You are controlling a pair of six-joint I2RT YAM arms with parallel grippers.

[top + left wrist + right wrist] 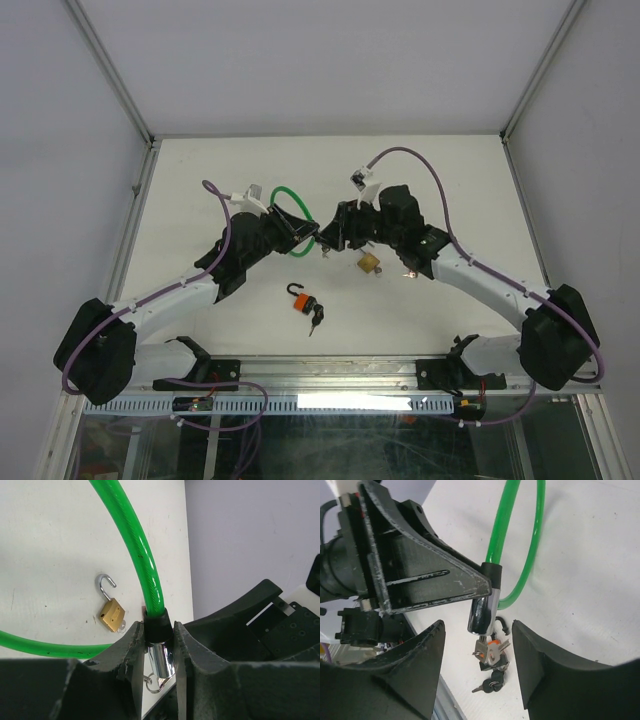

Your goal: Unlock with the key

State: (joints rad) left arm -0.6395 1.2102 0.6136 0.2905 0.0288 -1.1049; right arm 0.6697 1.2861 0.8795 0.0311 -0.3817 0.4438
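Observation:
A green cable lock (pixel 290 205) is lifted off the table. My left gripper (pixel 305 238) is shut on the lock's black collar and chrome cylinder (pixel 159 652), and the green cable (pixel 145 555) loops away above it. In the right wrist view the chrome cylinder (pixel 482 611) hangs from the left fingers (pixel 420 575). A bunch of silver keys (pixel 492 649) hangs from its lower end, one seemingly in the keyhole. My right gripper (pixel 477 626) is open, its jaws wide on either side of the cylinder and keys, touching neither. It faces the left gripper in the top view (pixel 332 238).
A brass padlock (pixel 369 263) with its shackle open lies right of the grippers and shows in the left wrist view (pixel 111 614). An orange and black padlock (pixel 301 300) with black keys (pixel 316 320) lies nearer the front. The table's back edge (pixel 330 138) meets the wall.

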